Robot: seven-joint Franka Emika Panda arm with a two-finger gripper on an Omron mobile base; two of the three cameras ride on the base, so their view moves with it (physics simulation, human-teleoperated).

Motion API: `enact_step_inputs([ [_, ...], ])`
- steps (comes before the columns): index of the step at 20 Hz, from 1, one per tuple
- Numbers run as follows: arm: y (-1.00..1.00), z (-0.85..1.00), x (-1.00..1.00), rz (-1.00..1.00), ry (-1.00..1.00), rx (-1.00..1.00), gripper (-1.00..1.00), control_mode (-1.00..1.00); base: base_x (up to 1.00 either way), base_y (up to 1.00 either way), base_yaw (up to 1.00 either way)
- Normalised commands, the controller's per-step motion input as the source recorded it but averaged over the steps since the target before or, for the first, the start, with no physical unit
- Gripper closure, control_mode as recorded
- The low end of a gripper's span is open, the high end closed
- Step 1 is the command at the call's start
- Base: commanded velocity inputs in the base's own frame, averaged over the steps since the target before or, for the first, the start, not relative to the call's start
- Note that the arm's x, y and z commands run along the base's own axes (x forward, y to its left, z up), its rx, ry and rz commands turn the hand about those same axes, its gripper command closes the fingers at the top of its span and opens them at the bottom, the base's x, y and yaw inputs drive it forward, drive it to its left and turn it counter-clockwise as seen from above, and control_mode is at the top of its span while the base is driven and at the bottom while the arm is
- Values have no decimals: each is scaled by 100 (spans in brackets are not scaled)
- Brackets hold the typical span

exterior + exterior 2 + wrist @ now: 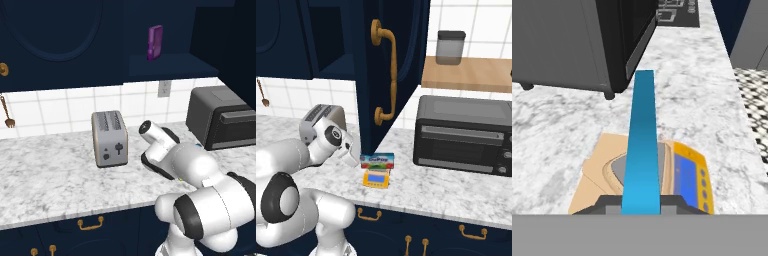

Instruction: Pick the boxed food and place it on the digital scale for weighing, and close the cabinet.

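Holding the boxed food (pixel 644 145) edge-on over the digital scale (pixel 689 175) on the counter (pixel 562 135), I judge it light, stiff and slippery, best kept clenched across its flat faces by my jaws.

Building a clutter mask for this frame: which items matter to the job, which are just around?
Job:
boxed food, edge-on in the gripper, above the scale
digital scale
cabinet, door open

Around:
toaster
toaster oven
purple box on the cabinet shelf
grey canister
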Motion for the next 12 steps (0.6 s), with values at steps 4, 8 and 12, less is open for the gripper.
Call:
enact_step_inputs([
  [4,-3,-3,0,0,3,0,100,-100,0,0,0],
  [8,2,-15,-3,0,4,0,-100,-100,0,0,0],
  [12,0,-1,-1,0,0,0,-100,-100,0,0,0],
])
